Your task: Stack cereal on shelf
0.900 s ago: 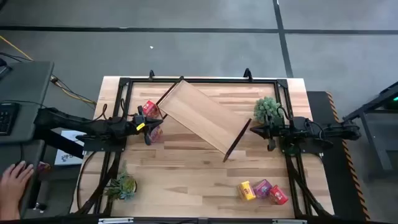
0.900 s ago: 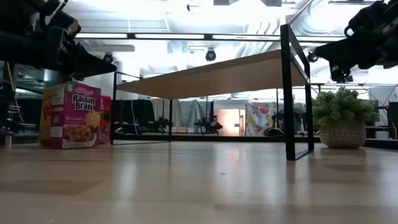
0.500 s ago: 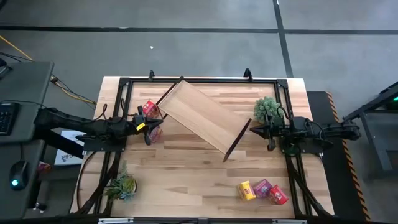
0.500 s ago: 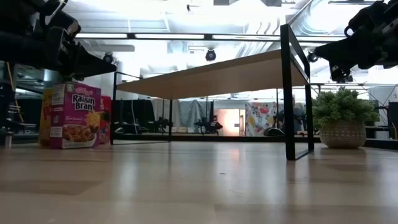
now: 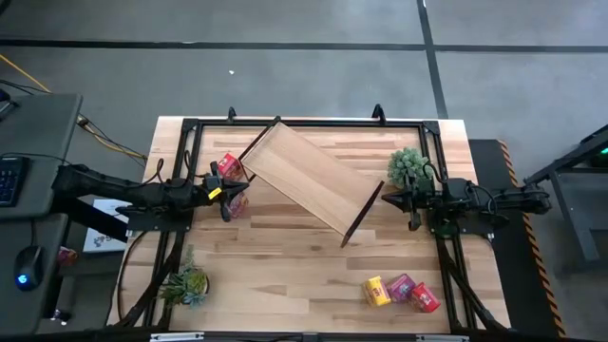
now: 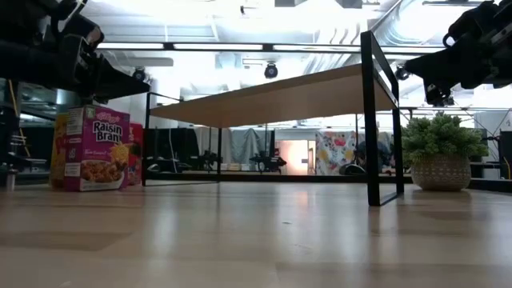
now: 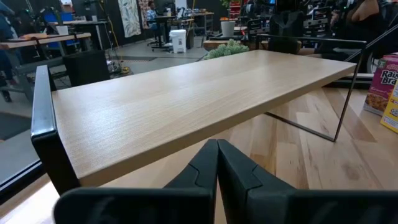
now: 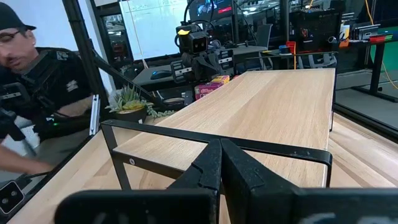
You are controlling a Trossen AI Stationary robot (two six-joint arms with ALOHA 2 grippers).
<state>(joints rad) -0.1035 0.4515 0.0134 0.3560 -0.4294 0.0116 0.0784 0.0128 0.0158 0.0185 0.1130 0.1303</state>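
Observation:
The shelf (image 5: pixel 309 176), a light-wood board with dark end frames, stands slantwise on its frames at the table's far middle. Cereal boxes stand by its left end: a red one (image 5: pixel 230 165) and a magenta one (image 5: pixel 237 203), which reads Raisin Bran in the low view (image 6: pixel 92 148). Three more boxes, yellow (image 5: pixel 377 291), magenta (image 5: pixel 401 286) and red (image 5: pixel 425 298), lie at the near right. My left gripper (image 5: pixel 226 194) is shut and empty, above the left boxes, facing the shelf (image 7: pixel 186 106). My right gripper (image 5: pixel 387 198) is shut and empty, just off the shelf's right end frame (image 8: pixel 217 144).
A potted plant (image 5: pixel 408 167) stands by the right arm, and another (image 5: pixel 186 282) at the near left. A dark metal frame (image 5: pixel 304 122) runs round the table's edges. A person (image 8: pixel 37 93) shows beyond the table in the right wrist view. Bare tabletop (image 5: pixel 285 266) lies in the near middle.
A person's hand beside the table's near left corner has gone out of the high view. Both arms, the shelf and the boxes have kept still.

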